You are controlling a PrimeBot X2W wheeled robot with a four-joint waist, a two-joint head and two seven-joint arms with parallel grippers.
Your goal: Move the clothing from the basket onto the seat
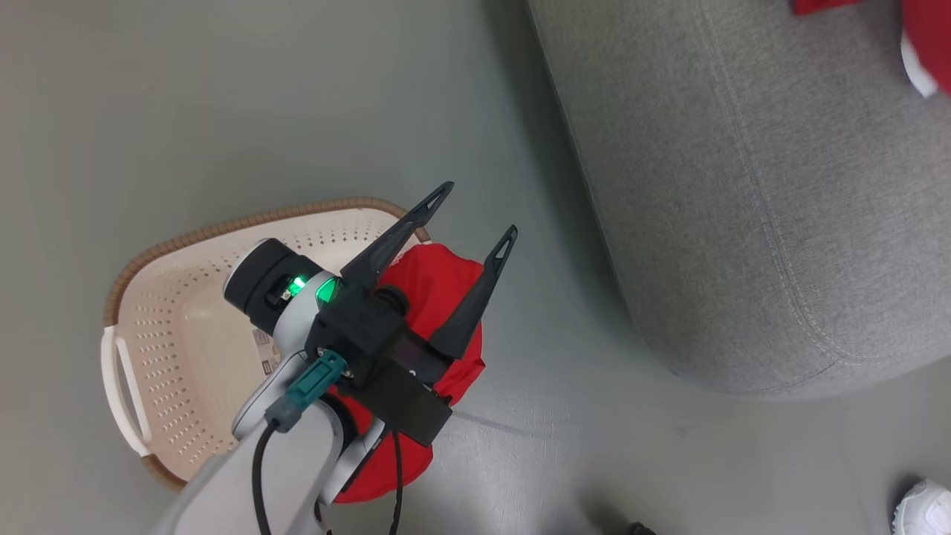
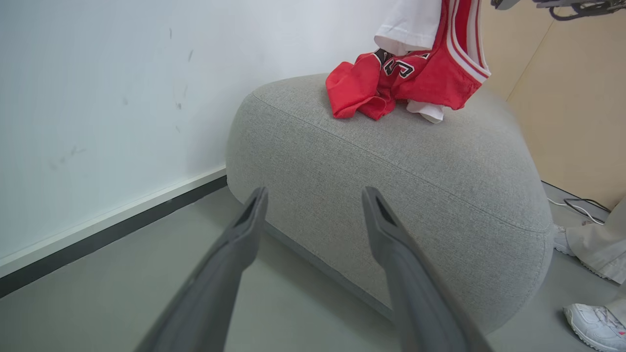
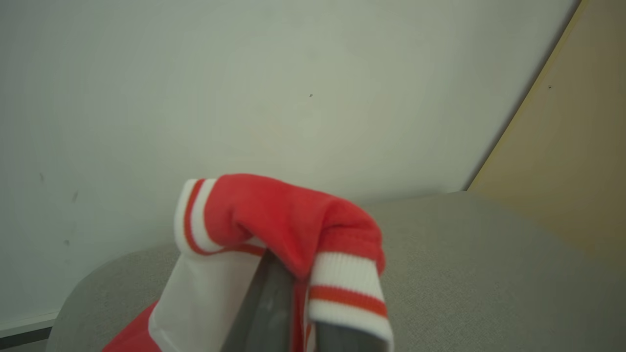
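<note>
Beneath the wide-open, empty left gripper (image 1: pixel 478 212), red clothing (image 1: pixel 435 279) lies heaped at the basket (image 1: pixel 148 256) edge; the right gripper (image 3: pixel 281 298), above the seat (image 3: pixel 489 269), is clamped on another garment (image 3: pixel 293 220).

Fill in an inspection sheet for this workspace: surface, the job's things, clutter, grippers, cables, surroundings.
Surface: smooth grey floor; basket and seat stand on it.
Job's things: basket with a red garment bunched at its side nearer the seat; more clothing lies on top of the seat.
Clutter: nothing seen.
Grippers: left gripper open, above the red garment; right gripper shut on a striped garment over the seat.
Cables: black cables along the left arm; floor cable near the tan panel.
Surroundings: white wall, tan panel, a person's white shoe beside the seat.
</note>
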